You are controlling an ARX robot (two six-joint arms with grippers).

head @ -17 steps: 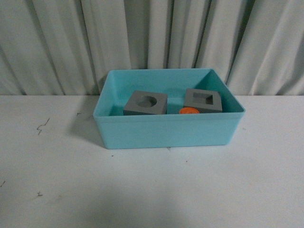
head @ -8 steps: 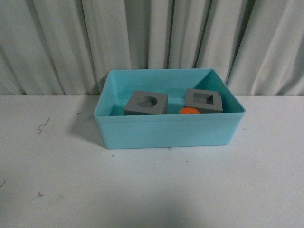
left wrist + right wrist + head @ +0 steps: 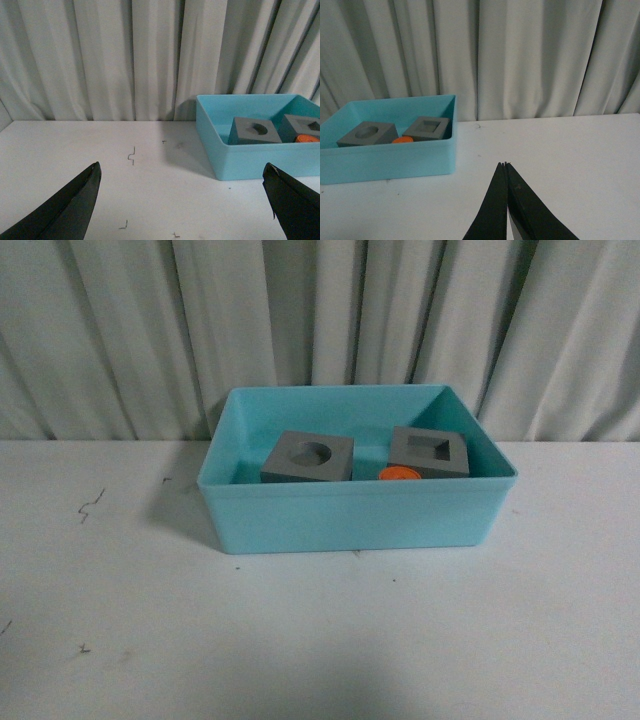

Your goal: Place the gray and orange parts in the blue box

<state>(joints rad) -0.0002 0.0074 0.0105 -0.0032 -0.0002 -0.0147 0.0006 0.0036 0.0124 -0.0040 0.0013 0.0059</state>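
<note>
Nothing has moved: both gray cubes [image 3: 310, 458] and orange cylinder [image 3: 398, 474] sit inside the blue box [image 3: 350, 520]; left fingers [image 3: 182, 200] apart, right fingers [image 3: 506, 200] together, so any needless reach risks nudging the box.

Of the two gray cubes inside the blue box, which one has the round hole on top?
The matte gray cube on the robot's left has the round recess. The other gray cube, beside the small orange cylinder, has a rectangular recess.
</note>
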